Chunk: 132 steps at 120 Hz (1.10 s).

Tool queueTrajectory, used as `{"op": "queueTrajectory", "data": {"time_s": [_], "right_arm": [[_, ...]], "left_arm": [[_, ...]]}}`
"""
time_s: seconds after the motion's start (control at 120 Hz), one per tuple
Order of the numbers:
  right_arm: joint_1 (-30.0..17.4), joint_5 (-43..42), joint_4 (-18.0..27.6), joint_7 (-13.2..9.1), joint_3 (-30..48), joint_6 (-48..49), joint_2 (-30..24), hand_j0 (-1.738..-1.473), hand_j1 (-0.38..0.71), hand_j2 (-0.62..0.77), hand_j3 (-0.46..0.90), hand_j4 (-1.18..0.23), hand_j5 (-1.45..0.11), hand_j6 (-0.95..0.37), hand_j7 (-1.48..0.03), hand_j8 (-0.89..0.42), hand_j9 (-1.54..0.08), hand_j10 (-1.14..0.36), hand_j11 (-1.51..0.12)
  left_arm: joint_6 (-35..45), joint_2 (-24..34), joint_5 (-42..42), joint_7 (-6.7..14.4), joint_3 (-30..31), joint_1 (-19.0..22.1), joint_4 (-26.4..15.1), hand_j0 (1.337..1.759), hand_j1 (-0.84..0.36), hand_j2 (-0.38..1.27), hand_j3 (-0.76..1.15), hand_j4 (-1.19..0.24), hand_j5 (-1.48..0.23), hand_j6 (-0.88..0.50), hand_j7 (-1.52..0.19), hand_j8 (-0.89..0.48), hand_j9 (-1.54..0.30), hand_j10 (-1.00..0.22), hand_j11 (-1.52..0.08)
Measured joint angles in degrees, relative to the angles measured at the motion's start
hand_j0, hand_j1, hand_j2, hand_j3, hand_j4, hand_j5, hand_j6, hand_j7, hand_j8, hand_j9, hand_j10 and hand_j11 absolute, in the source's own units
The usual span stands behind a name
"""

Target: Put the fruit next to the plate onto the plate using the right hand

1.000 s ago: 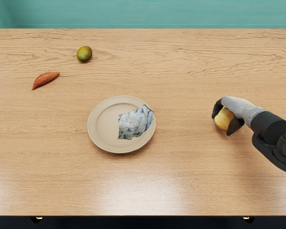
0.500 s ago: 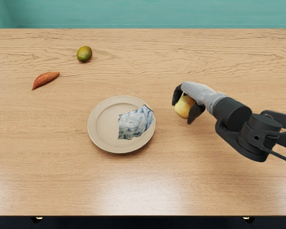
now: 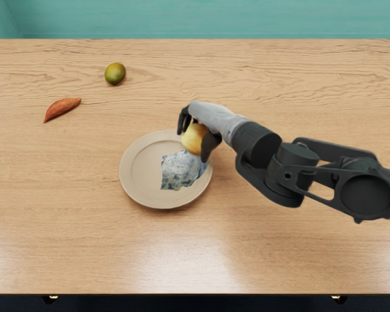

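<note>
- Gripping the yellow fruit (image 3: 195,138), the right hand (image 3: 205,123) is closed tight around it: dark fingers (image 3: 182,121) curl over one side, and the thumb clamps the other.
- And where is that fruit? It is up in the grasp, right over the far right rim of the plate (image 3: 138,174). Whether it touches the rim or hangs clear of it cannot be told from this slanted view.
- The right arm (image 3: 312,179) comes in from the plate's right and reaches across the wooden table (image 3: 84,247). A pale grey forearm leads back into bulky dark joints.
- On the plate itself, a crumpled blue-and-white patterned piece (image 3: 181,168) covers the right half and runs out to the right rim. Its far corner sits just under the held fruit in the picture. The plate's left half shows its plain tan surface.
- Off beyond the plate, to its far left, a round green-orange fruit (image 3: 115,73) rests on the table, well apart from the plate.
- Further left of the plate, also well apart from it, an orange-red pointed vegetable (image 3: 62,108) lies on its side. It is near the green-orange fruit, but the two do not touch.
</note>
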Motion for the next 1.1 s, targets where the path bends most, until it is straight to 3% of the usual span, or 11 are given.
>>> {"op": "queueTrajectory", "data": {"time_s": [0.008,0.067,0.292,0.767,0.917,1.1], "right_arm": [[0.1,0.0,-0.3,0.0,0.0,0.0,0.3,-1.657,0.21,0.47,0.00,-0.63,-0.92,-0.48,-0.87,-0.38,-0.91,-0.56,-0.89],[0.5,-0.1,-2.3,0.0,0.0,0.0,2.2,-1.657,0.22,0.52,0.00,-0.64,-0.91,-0.48,-0.87,-0.39,-0.90,-0.56,-0.89],[1.0,-0.4,-8.7,0.0,-0.6,-0.1,8.8,-1.656,0.19,0.44,0.00,-0.64,-0.89,-0.49,-0.86,-0.41,-0.88,-0.58,-0.88],[-0.9,-0.4,-10.9,0.0,-2.3,-0.3,12.4,-1.656,0.18,0.41,0.00,-0.63,-0.83,-0.50,-0.82,-0.42,-0.83,-0.58,-0.83],[-1.1,-0.4,-11.0,0.0,-2.0,-0.5,12.4,-1.657,-0.08,0.20,0.00,-0.31,-0.41,-0.25,-0.41,-0.21,-0.41,-0.29,-0.41],[-0.8,2.9,-10.3,0.0,-0.6,0.3,11.3,-1.658,-0.24,0.08,0.00,-0.13,-0.17,-0.10,-0.17,-0.09,-0.17,-0.12,-0.17]], "left_arm": [[0.0,0.0,0.0,0.0,0.0,0.0,0.0,1.658,0.34,0.00,0.00,-0.01,-0.01,-0.01,-0.01,-0.01,-0.01,-0.01,-0.01],[0.0,0.0,0.0,0.0,0.0,0.0,0.0,1.658,0.34,0.00,0.00,-0.01,-0.01,-0.01,-0.01,-0.01,-0.01,-0.01,-0.01],[0.0,0.0,0.0,0.0,0.0,0.0,0.0,1.658,0.34,0.00,0.00,-0.01,-0.01,-0.01,-0.01,-0.01,-0.01,-0.01,-0.01],[0.0,0.0,0.0,0.0,0.0,0.0,0.0,1.658,0.34,0.00,0.00,-0.01,-0.01,-0.01,-0.01,-0.01,-0.01,-0.01,-0.01],[0.0,0.0,0.0,0.0,0.0,0.0,0.0,1.658,0.34,0.00,0.00,-0.01,-0.01,-0.01,-0.01,-0.01,-0.01,-0.01,-0.01],[0.0,0.0,0.0,0.0,0.0,0.0,0.0,1.658,0.34,0.00,0.00,-0.01,-0.01,-0.01,-0.01,-0.01,-0.01,-0.01,-0.01]]}}
